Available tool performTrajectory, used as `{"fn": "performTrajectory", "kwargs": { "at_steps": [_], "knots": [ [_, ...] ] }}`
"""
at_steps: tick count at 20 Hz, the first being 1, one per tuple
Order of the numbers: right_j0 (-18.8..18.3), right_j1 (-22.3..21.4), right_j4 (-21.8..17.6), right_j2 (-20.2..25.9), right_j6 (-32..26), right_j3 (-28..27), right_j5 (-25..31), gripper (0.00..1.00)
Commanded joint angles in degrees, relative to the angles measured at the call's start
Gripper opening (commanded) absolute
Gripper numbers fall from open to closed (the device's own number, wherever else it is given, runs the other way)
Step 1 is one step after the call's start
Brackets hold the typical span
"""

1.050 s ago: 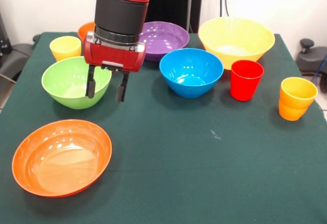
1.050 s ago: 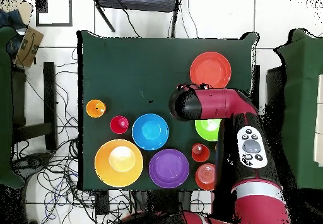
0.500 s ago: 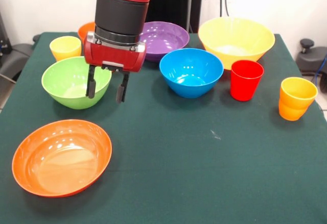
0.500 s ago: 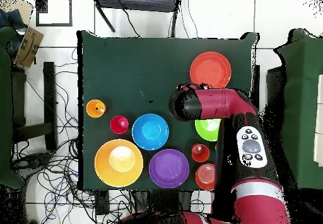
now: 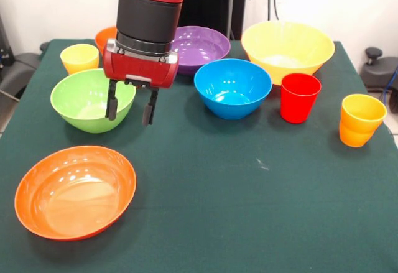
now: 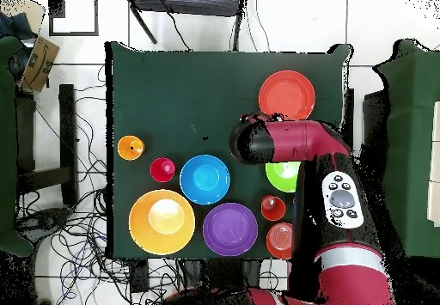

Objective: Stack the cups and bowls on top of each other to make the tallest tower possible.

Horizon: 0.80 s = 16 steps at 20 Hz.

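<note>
My gripper (image 5: pixel 130 107) hangs open and holds nothing. In the front view its fingers (image 5: pixel 112 104) stand on either side of the right rim of the green bowl (image 5: pixel 84 99). The wide orange bowl (image 5: pixel 74 192) lies in front of them. A pale yellow cup (image 5: pixel 79 57) and a small orange bowl (image 5: pixel 102 36) sit behind the green one. The purple bowl (image 5: pixel 202 48), blue bowl (image 5: pixel 233 87) and big yellow bowl (image 5: pixel 287 48) stand to the right. Beyond them are the red cup (image 5: pixel 300 97) and an amber-yellow cup nested in an orange cup (image 5: pixel 360 120). From overhead the arm (image 6: pixel 284 141) hides the gripper.
The green cloth table (image 5: pixel 249 198) ends close to the front of the wide orange bowl and just right of the nested cups. Overhead, the arm covers part of the green bowl (image 6: pixel 280 178). Cables lie on the floor (image 6: pixel 82 233) beside the table.
In the front view the gripper has shifted very slightly to the right. No bowl or cup has moved.
</note>
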Motion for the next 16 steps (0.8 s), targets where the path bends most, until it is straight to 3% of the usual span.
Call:
{"fn": "performTrajectory", "kwargs": {
  "at_steps": [1, 3, 6, 11, 16],
  "knots": [
    [-0.06, 2.52, 0.45, 5.33, -2.38, 1.31, 5.93, 1.0],
    [-0.84, 1.8, 2.23, 5.64, -0.41, 3.3, 5.71, 1.0],
    [-0.78, -2.81, 5.83, 4.36, 5.69, 9.78, 3.55, 1.0],
    [-1.99, -8.82, 7.82, 4.41, 2.41, 16.04, 5.22, 1.0],
    [-3.42, -9.98, 9.91, 5.26, 1.69, 18.51, 5.14, 1.0]
  ]
}}
